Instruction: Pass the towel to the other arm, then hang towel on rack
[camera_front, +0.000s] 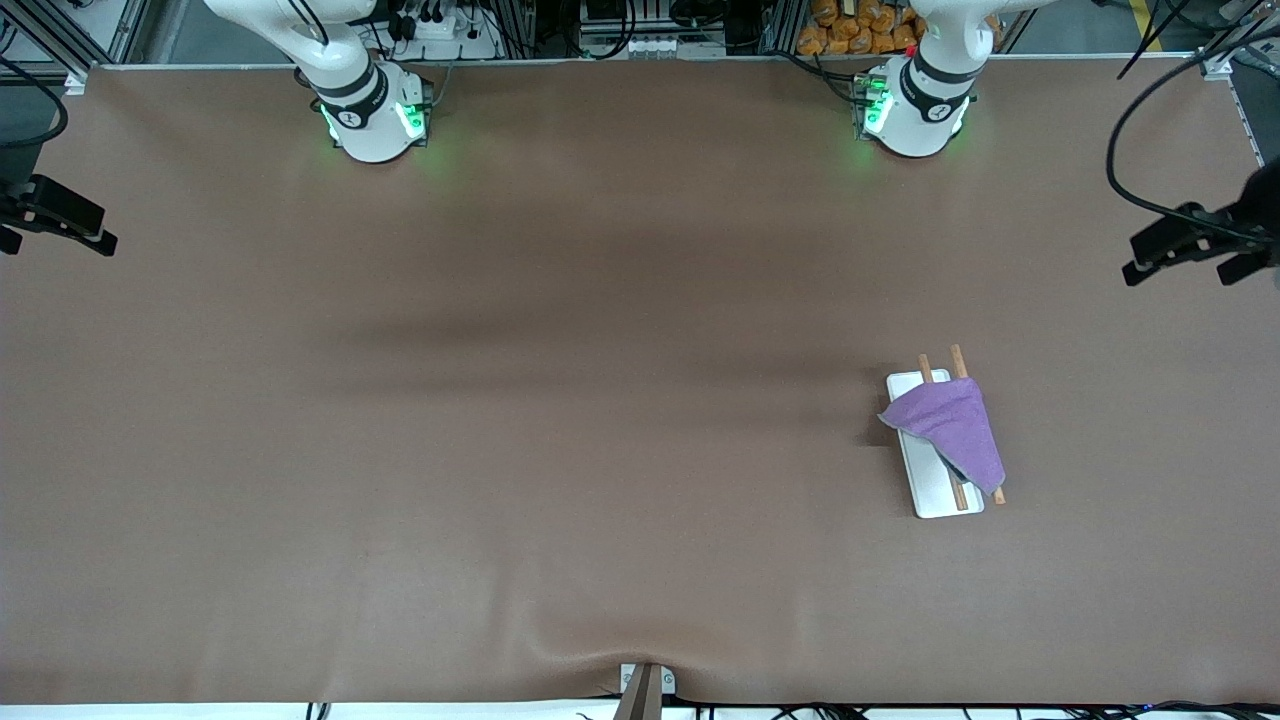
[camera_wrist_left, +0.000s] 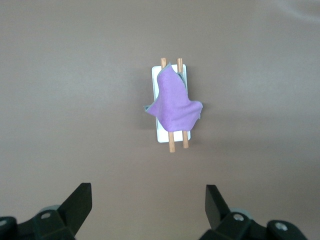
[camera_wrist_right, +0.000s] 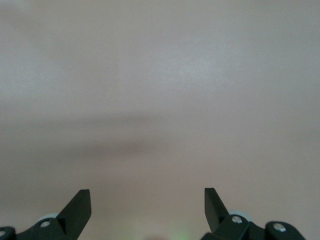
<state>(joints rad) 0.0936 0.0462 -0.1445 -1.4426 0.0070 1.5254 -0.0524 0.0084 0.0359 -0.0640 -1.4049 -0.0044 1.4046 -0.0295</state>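
front view first: nearest the camera, toward the left arm's end of the table, sits the rack (camera_front: 932, 470), white base flat on the brown table (camera_front: 500, 450), with the towel (camera_front: 950, 428) already draped over both wooden rods (camera_front: 958, 492), one corner trailing off the base edge. looks hung, though lopsided, bunched to a point at one end and spread wide at the other. could slip off if nudged, since little cloth hangs on either side to balance it. farther up, only the two arm bases show along the table's top edge. left wrist view: left gripper (camera_wrist_left: 149, 207) high over the rack, fingers spread wide, holding nothing, towel (camera_wrist_left: 174, 105) well below. right wrist view: right gripper (camera_wrist_right: 147, 207) likewise wide and empty over bare table, waiting. any return descent by the left gripper risks snagging the loose corner and dragging cloth or tipping the light rack
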